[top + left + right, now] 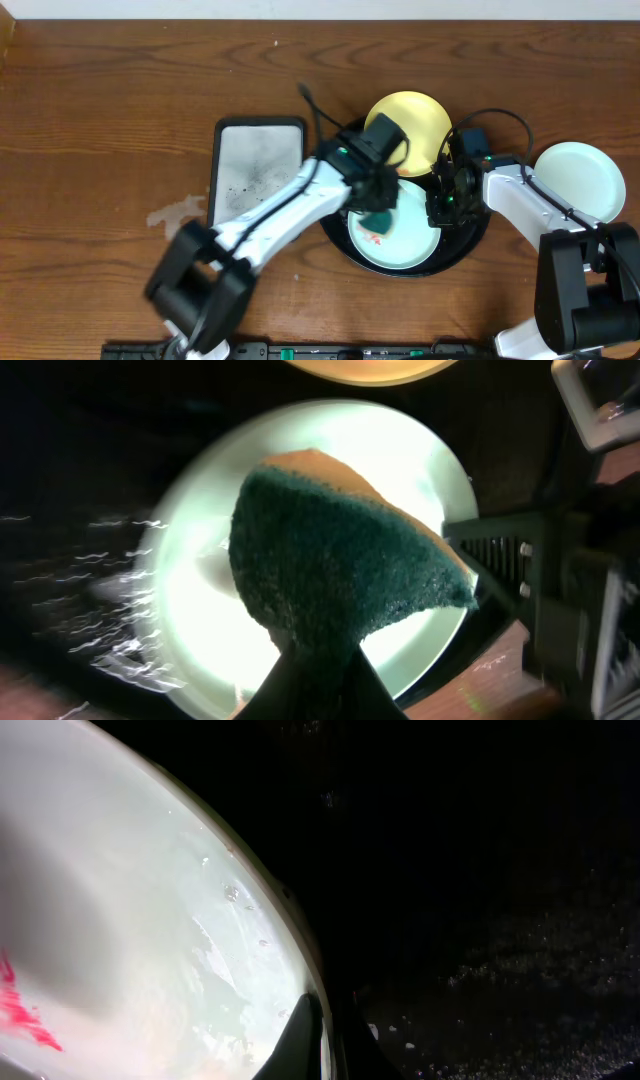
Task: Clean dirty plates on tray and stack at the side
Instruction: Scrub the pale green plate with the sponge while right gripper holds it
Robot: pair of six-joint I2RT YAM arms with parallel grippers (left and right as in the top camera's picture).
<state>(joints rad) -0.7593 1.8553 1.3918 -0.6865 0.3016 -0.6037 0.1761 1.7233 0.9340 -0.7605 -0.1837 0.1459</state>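
Note:
The black round tray (470, 238) holds a yellow plate (408, 125) at the back and a mint-green plate (405, 245) in front with a red smear. My left gripper (378, 212) is shut on a green sponge (340, 570) with a yellow back, held above the mint plate (190, 600); its jaws show in the left wrist view (320, 685). My right gripper (440, 208) is shut on that plate's right rim, seen pinched in the right wrist view (328, 1028), where the plate (120, 920) shows a red smear. A second mint-green plate (580, 180) lies on the table to the right, off the tray.
A rectangular black-rimmed white sponge tray (258, 165) lies left of the round tray. A pale stain (175, 212) marks the wood beside it. The right arm's cable (500, 118) loops behind the round tray.

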